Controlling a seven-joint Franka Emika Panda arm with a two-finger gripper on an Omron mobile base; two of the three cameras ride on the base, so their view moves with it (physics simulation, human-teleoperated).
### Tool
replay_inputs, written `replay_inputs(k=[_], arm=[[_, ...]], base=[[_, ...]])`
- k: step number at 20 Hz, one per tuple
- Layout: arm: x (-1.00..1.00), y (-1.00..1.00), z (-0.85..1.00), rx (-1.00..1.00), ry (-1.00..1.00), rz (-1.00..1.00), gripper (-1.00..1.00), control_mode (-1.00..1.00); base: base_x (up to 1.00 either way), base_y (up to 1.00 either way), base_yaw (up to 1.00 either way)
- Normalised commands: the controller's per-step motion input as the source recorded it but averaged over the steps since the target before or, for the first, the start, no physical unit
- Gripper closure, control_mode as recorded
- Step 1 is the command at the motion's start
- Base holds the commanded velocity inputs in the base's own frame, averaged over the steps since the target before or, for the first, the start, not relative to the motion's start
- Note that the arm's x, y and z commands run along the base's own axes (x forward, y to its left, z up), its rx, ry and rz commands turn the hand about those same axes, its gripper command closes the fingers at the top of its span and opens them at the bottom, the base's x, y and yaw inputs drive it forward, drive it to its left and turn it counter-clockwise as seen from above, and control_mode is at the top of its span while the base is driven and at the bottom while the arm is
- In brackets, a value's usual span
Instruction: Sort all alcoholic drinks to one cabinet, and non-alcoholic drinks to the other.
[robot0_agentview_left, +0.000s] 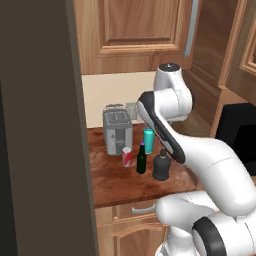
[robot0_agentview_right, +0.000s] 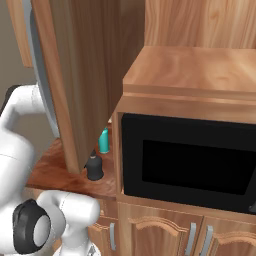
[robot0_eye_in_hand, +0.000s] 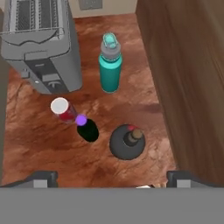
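In the hand view I look down on all the drinks standing on the wooden counter (robot0_eye_in_hand: 144, 105). The teal bottle (robot0_eye_in_hand: 109, 65) with a grey cap is farthest, beside the toaster. The red soda can (robot0_eye_in_hand: 63, 110) stands near the slim dark-green bottle (robot0_eye_in_hand: 87, 127) with its purple cap. The squat black bottle (robot0_eye_in_hand: 127, 142) stands nearest. My gripper (robot0_eye_in_hand: 113, 179) hovers above them, open wide, nothing between its fingers. From the left base the same group shows: teal bottle (robot0_agentview_left: 148, 141), can (robot0_agentview_left: 127, 157), green bottle (robot0_agentview_left: 141, 160), black bottle (robot0_agentview_left: 160, 166).
A grey toaster (robot0_agentview_left: 117, 131) stands at the back left of the counter. A wooden cabinet side (robot0_eye_in_hand: 188, 65) walls the right. An open cabinet door (robot0_agentview_right: 85, 75) hangs over the counter, beside a black microwave (robot0_agentview_right: 190, 160). Upper cabinets (robot0_agentview_left: 140, 30) sit above.
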Motion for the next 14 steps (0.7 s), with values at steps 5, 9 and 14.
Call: replay_inputs(k=[5,9,14], arm=[[0.0,0.36,-0.26,-0.08,-0.07,-0.18,-1.0,-1.0],[0.0,0.31,-0.31,-0.09,-0.06,-0.18,-1.0,-1.0],[0.0,0.29,-0.28,-0.08,-0.02,-0.17,-1.0,-1.0]], base=[[0.0,0.0,0.0],[0.0,0.0,0.0],[0.0,0.0,0.0]])
